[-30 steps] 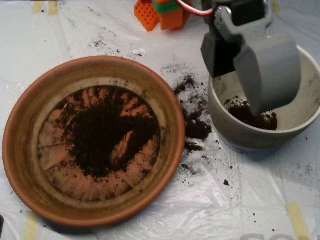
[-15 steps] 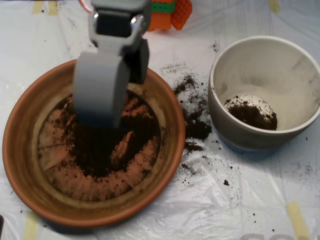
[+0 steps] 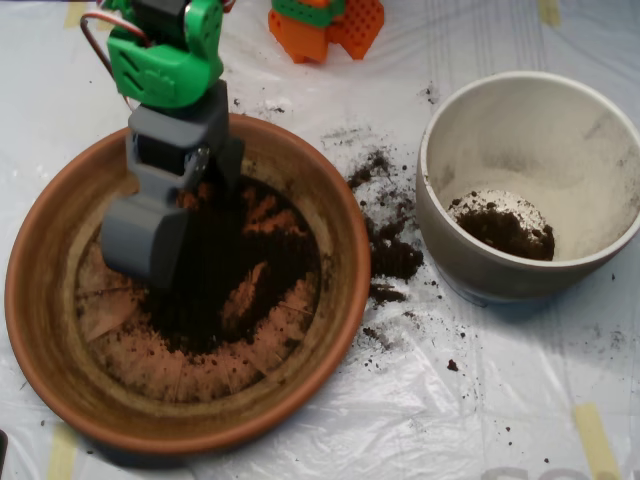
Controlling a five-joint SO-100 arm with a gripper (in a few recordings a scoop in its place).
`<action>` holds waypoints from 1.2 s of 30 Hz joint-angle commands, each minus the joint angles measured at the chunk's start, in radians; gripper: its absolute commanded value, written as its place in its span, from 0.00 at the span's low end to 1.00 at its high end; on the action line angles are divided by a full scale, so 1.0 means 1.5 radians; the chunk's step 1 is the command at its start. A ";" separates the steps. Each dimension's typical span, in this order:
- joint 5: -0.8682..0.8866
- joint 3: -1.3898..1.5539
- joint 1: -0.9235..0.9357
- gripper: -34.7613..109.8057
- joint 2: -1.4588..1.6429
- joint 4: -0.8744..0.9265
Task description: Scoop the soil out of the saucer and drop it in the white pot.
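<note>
Inside the wide, shallow terracotta saucer [image 3: 60, 330], the grey clamshell pincer [image 3: 150, 240] sits low on the dark crumbly soil [image 3: 235, 265], its gape not discernible. Gathering step. Next: close on soil, lift, carry rightward to the deep off-white pot [image 3: 520, 110], close beside.

We see a crinkled white plastic sheet [image 3: 500, 400] with yellowish tape strips [image 3: 596, 440] and orange blocks [image 3: 330, 25] at top.

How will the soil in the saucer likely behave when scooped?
The soil looks loose and crumbly, so it probably sheds grains in transit; spilled crumbs already lie between saucer and white pot. It likely crumbles rather than lifting cleanly.
</note>
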 commanded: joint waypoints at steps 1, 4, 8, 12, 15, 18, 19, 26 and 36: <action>-0.014 -0.033 0.033 0.55 -0.047 -0.006; -0.016 -0.073 0.050 0.55 -0.107 0.000; -0.018 -0.135 0.061 0.56 -0.165 0.017; -0.024 -0.157 0.055 0.56 -0.176 -0.001; -0.029 -0.171 0.040 0.55 -0.183 -0.006; -0.025 -0.174 0.025 0.51 -0.190 -0.008; -0.021 -0.174 0.021 0.51 -0.191 -0.010; -0.016 -0.178 0.007 0.45 -0.206 -0.021; -0.012 -0.226 0.061 0.44 -0.229 -0.008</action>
